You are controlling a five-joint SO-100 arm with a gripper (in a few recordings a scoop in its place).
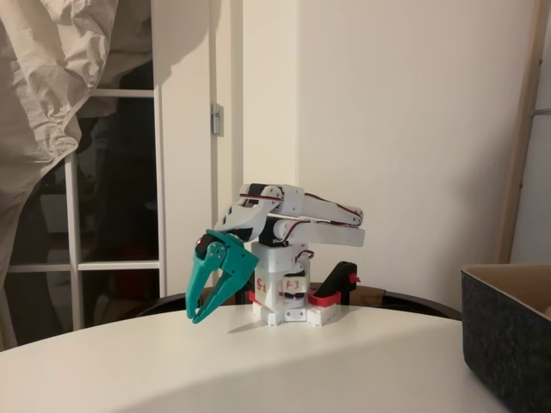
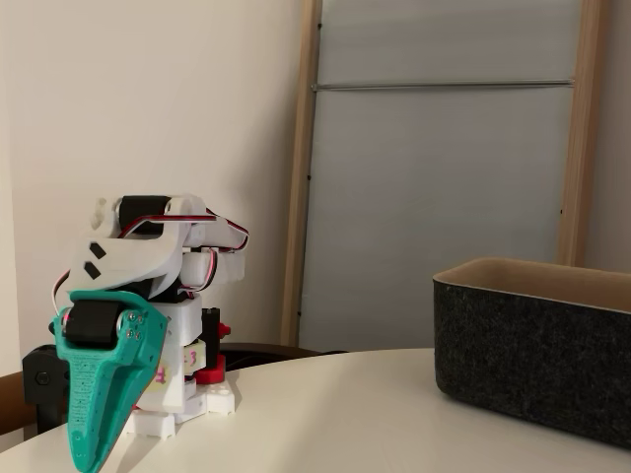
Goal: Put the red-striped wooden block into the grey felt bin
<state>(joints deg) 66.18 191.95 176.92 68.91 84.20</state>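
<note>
The teal gripper (image 1: pixel 195 315) hangs folded in front of the white arm base, its tips pointing mostly forward and a little down, well above the white table (image 1: pixel 258 370). Its fingertips meet and nothing sits between them. In the other fixed view the gripper (image 2: pixel 86 459) shows edge-on at the lower left, well above the table. The grey felt bin (image 1: pixel 508 335) stands at the right edge of the table, well away from the arm; its tan lining shows at the rim (image 2: pixel 537 345). The red-striped wooden block is out of view.
The arm's white base (image 1: pixel 284 297) is fixed at the table's far edge with a red-and-black clamp (image 1: pixel 340 288). A wall, a glazed door and a hanging cloth (image 1: pixel 52 86) stand behind. Bare tabletop (image 2: pixel 345 414) lies between arm and bin.
</note>
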